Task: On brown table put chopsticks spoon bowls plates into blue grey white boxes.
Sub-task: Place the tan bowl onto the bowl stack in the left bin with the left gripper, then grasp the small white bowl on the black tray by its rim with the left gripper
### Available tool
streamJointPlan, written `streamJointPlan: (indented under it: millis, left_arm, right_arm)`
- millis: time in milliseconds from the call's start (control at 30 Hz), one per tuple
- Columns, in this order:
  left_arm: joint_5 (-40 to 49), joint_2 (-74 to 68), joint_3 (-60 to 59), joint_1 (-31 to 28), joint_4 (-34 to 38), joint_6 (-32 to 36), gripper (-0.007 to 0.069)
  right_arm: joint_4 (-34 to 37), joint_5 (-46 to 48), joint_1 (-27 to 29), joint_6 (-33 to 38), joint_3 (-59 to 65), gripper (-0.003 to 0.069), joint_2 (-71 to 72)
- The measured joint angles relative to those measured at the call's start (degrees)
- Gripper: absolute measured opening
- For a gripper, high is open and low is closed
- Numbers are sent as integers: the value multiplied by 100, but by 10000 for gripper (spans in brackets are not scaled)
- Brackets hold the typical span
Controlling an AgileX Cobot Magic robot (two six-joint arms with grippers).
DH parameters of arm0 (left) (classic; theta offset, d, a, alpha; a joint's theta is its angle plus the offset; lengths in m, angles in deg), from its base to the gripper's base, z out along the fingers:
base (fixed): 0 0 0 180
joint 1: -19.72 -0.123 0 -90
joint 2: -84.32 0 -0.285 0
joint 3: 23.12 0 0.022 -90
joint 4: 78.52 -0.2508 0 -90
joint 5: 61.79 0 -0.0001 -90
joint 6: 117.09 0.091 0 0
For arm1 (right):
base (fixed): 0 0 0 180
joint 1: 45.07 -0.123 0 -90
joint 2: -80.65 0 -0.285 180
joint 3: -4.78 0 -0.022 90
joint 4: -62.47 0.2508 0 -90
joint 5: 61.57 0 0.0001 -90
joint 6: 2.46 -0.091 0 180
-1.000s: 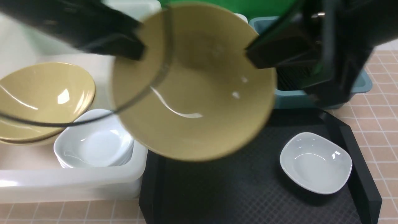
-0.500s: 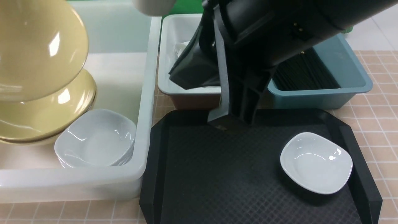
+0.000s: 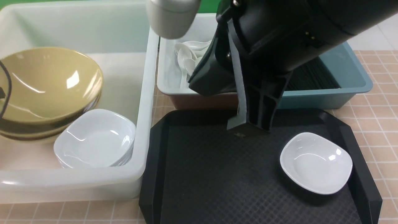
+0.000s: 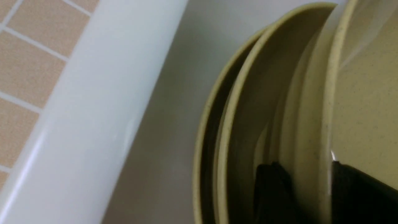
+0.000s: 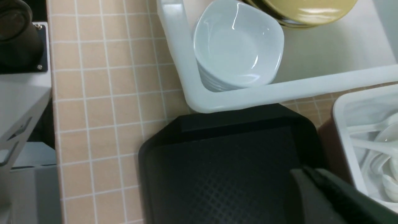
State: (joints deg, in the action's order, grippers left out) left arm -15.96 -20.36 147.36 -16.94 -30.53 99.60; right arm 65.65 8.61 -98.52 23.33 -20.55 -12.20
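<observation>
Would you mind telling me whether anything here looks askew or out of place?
The top yellow bowl sits tilted on the lower yellow bowls in the white box, not nested flat; the left gripper is letting go of its rim. Nothing is spilled.

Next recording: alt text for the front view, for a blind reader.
A black right gripper hangs over the far edge of a black tray holding one white dish. To the left, a white box holds stacked tan bowls and white dishes; behind, a grey box of spoons and a blue box of chopsticks.
</observation>
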Motion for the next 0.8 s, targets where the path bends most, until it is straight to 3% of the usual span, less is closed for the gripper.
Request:
streamJointPlan:
  millis: [133,167,233,333,467,567,600,633,667,700,800]
  left_arm:
    - [121,-6,187,0,-261,0,380]
    - [360,0,429,0,-439,-41,461]
    - [688,59,851,0,-739,-275,529]
    - [1141,219,1492,34,-1080,-844,566]
    - [1742,526,2388,383,-1430,-1579,548]
    - [2247,821,2799,1618,-1635,-1711,417]
    - [2247,821,2799,1618,-1635,-1711,417]
    - [2381,823,2814,2366,-1679,-1633,336]
    - [2402,809,2814,2565,-1713,-1604,314]
    - [2464,696,2814,3373,-1832,-1469,223]
    - [2483,324,2814,4765,-2103,-1196,64]
  right_arm:
    - [-6,0,0,0,40,43,0]
    - [-12,35,0,-8,46,43,0]
    - [-111,153,0,-75,46,46,0]
    - [-364,180,19,-310,120,47,0]
    - [-647,190,201,-624,390,47,5]
    - [-815,165,746,-843,1005,47,113]
    - [-821,165,786,-873,1049,47,125]
    - [-844,145,1090,-978,1367,47,252]
    - [-853,145,1185,-1022,1463,47,292]
    - [-880,130,1568,-1163,1851,47,508]
    - [-909,130,2177,-1396,2548,48,1117]
